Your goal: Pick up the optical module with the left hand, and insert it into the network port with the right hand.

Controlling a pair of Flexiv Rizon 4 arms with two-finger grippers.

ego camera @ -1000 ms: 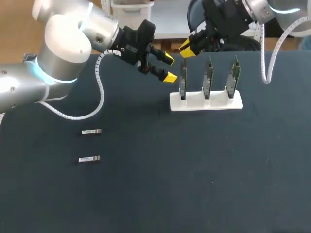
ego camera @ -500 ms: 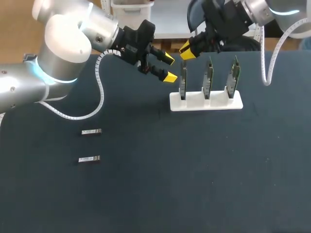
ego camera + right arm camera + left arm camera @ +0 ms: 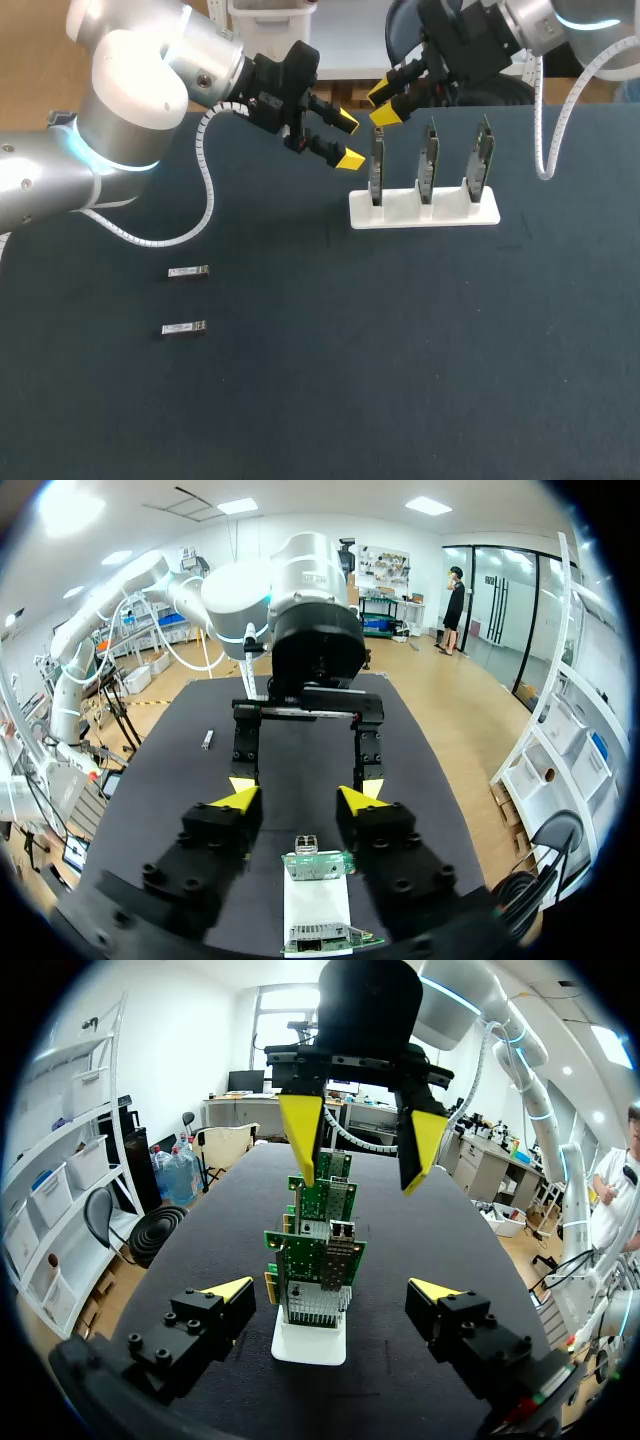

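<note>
Two silver optical modules (image 3: 188,271) (image 3: 184,328) lie flat on the dark table at the left. Three green network cards stand upright in a white stand (image 3: 425,212). My left gripper (image 3: 347,140) hangs open and empty just left of the leftmost card (image 3: 376,165), which stands ahead of it (image 3: 330,1290). My right gripper (image 3: 384,105) is above that card's top, open, without touching it (image 3: 299,800). A small silver port piece with two holes (image 3: 342,1232) sits at the card's top edge (image 3: 305,842).
The other two cards (image 3: 428,160) (image 3: 483,155) stand to the right in the same stand. The dark table (image 3: 400,350) stretches toward the front. My left arm's cable loop (image 3: 205,200) hangs over the table behind the modules.
My right gripper has spread its fingers apart above the leftmost card. The left arm and both loose modules have not moved.
</note>
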